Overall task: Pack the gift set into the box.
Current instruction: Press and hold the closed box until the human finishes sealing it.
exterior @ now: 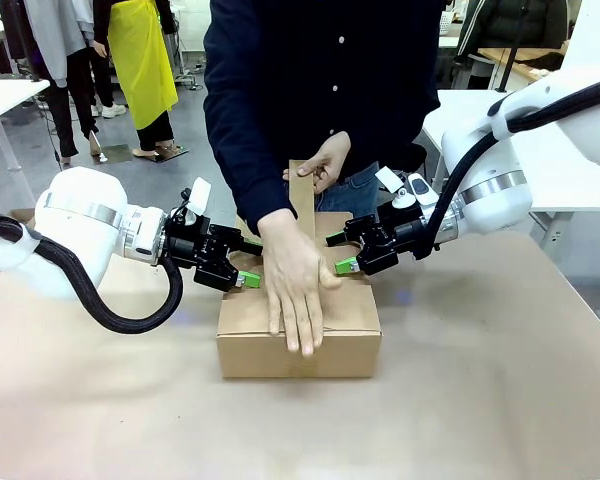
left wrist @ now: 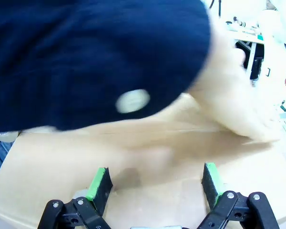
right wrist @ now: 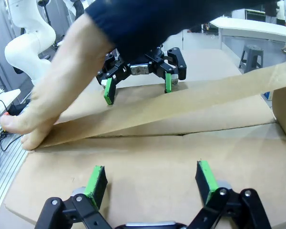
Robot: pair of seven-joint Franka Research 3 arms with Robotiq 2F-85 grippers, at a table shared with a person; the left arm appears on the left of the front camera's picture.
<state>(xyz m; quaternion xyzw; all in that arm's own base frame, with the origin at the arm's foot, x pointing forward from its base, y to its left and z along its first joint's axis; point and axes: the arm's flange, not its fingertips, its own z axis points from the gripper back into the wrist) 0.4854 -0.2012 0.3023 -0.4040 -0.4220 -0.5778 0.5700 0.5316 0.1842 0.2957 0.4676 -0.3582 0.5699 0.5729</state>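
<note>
The box is sitting mid-table with its flaps folded shut, so the gift set is presumably inside, though nothing of it is showing. A person is pressing one hand flat along the centre seam and running a strip of brown tape over it, while the other hand is holding the strip's far end up. The left gripper is resting over the lid's left side with its jaws apart and nothing between them; the right gripper is doing the same on the right, also spread and empty. Both seem to be pinning the flaps down. The corrugated board looks stiff but light, likely to slide on the smooth table and dent under hard pressure, so broad, gentle downward contact on the flaps near the seam is probably the safest hold.
</note>
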